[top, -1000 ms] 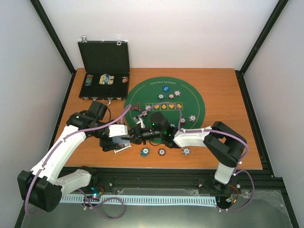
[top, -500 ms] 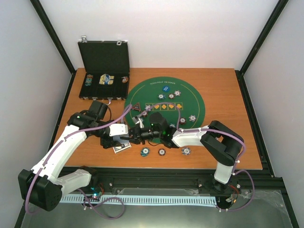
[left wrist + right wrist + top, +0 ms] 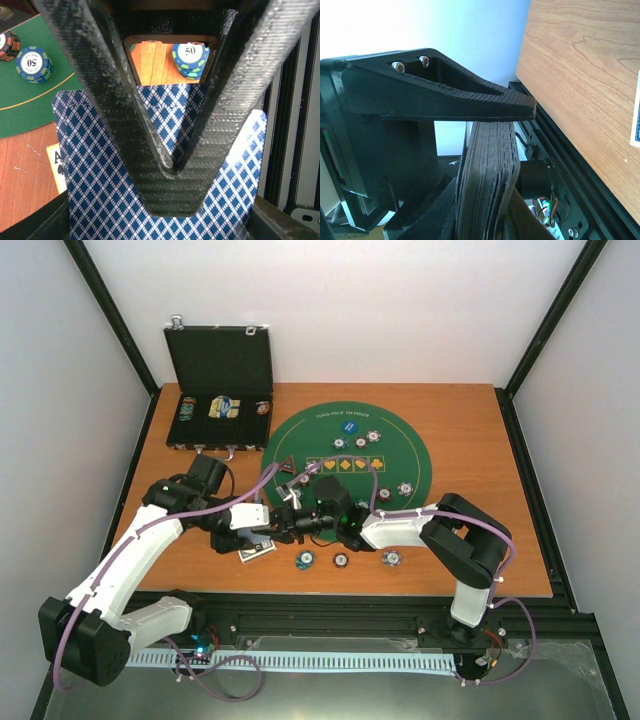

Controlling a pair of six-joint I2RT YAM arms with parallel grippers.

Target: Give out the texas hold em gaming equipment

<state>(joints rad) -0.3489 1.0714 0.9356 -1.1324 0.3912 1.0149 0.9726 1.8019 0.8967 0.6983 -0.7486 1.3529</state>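
Your left gripper (image 3: 168, 172) is low over the cards (image 3: 255, 553) near the front of the table (image 3: 480, 430). Its fingers are apart, on either side of a diamond-backed card (image 3: 220, 200) (whether that card is actually nipped, the wrist view does not settle). A face-up card (image 3: 56, 162) peeks out beside it. Your right gripper (image 3: 506, 121) sits just beside the left, fingers closed on a deck of cards. Three chip stacks (image 3: 341, 560) line the bare wood to the right of the cards. More chips (image 3: 372, 437) lie on the green mat (image 3: 408, 452), with a triangular token (image 3: 285, 466) at its left edge. The case (image 3: 222, 365) stands open at the far left corner.
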